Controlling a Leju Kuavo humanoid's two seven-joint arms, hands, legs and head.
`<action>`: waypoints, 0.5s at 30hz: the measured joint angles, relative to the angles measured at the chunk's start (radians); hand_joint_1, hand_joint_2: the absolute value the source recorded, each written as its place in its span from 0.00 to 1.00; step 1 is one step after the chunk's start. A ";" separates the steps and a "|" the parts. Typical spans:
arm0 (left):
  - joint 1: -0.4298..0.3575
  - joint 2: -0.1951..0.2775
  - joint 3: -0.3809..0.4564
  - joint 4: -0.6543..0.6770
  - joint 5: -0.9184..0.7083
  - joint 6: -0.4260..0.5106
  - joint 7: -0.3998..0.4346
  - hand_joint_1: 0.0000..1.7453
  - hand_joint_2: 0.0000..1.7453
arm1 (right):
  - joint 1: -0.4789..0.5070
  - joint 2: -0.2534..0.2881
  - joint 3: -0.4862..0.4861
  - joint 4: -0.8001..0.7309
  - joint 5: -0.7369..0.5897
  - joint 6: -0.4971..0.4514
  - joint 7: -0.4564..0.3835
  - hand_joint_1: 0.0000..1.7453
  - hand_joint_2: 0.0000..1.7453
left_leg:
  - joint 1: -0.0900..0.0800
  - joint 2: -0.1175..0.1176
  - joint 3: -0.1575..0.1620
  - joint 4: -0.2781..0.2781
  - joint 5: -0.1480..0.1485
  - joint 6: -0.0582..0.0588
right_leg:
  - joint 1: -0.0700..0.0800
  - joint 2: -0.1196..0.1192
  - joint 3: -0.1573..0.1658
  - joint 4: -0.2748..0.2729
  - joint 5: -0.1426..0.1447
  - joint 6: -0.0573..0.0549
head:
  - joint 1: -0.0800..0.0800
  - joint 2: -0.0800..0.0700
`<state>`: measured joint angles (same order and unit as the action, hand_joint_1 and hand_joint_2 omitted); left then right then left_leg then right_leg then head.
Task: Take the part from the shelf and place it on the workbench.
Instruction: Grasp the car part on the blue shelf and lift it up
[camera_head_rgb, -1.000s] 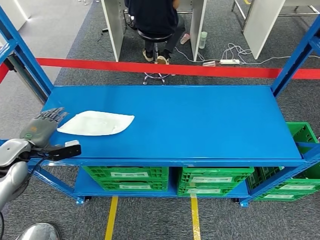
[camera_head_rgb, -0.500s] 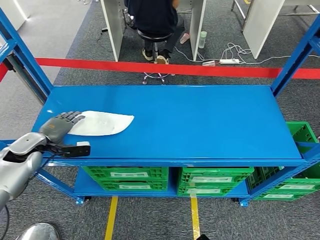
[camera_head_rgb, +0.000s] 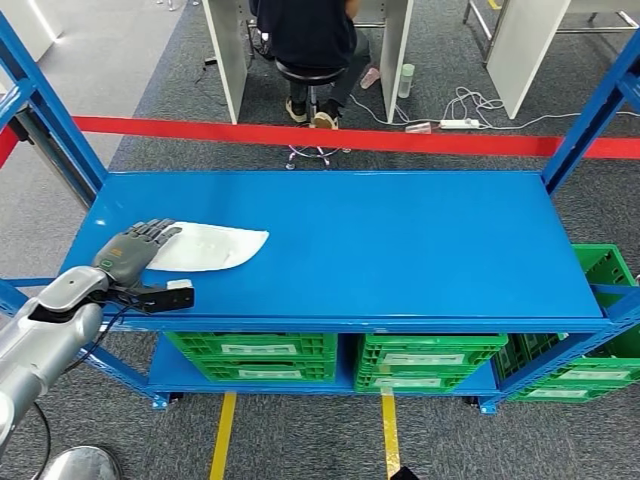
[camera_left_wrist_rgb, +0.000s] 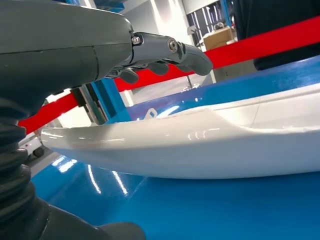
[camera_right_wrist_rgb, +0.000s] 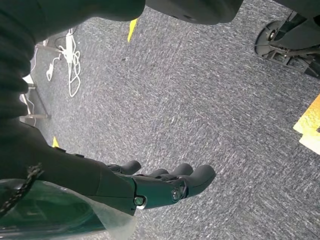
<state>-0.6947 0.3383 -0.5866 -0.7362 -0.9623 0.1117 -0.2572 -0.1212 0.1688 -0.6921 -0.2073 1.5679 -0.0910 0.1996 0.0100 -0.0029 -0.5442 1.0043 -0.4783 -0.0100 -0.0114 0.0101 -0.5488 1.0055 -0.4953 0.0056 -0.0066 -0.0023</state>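
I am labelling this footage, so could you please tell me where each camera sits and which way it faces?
Head view: high on the body, looking down at the blue shelf; left hand over the white part.
Left wrist view: behind the left hand, low along the white part.
Right wrist view: hanging arm, facing grey carpet; right hand empty.
Head and left wrist views share the part.

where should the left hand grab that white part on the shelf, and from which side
Probably by the near left end of the white part, coming in from the shelf's front-left corner. It is a thin, shallow shell lying flat, and the left wrist view shows its edge lifted slightly off the surface, so the thumb could likely slip under. The left hand hovers over that end with fingers spread.
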 joint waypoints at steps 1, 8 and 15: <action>-0.002 -0.003 0.000 0.008 0.000 0.001 -0.002 0.60 1.00 | 0.000 0.000 0.001 0.000 0.000 0.000 0.000 0.00 1.00 | 0.000 0.000 0.000 0.000 0.000 0.000 | 0.000 0.000 0.000 0.000 0.000 0.000 | 0.000 0.000; -0.004 -0.012 0.001 0.045 -0.001 -0.002 -0.014 1.00 1.00 | 0.000 -0.001 0.003 0.000 0.000 0.000 0.000 0.00 1.00 | 0.000 0.000 0.000 0.000 0.001 0.000 | 0.000 0.000 0.000 0.000 0.000 0.000 | 0.000 0.000; -0.005 -0.012 0.009 0.060 0.000 -0.016 -0.019 1.00 1.00 | 0.001 -0.002 0.015 0.000 -0.003 0.000 0.000 0.00 1.00 | 0.000 0.000 0.000 0.000 0.001 0.000 | 0.000 0.000 0.000 0.000 0.001 0.000 | 0.000 0.000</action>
<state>-0.7001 0.3266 -0.5776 -0.6758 -0.9618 0.0959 -0.2762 -0.1206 0.1672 -0.6770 -0.2075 1.5653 -0.0910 0.1995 0.0101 -0.0030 -0.5443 1.0043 -0.4775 -0.0102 -0.0113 0.0101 -0.5490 1.0056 -0.4947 0.0053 -0.0067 -0.0023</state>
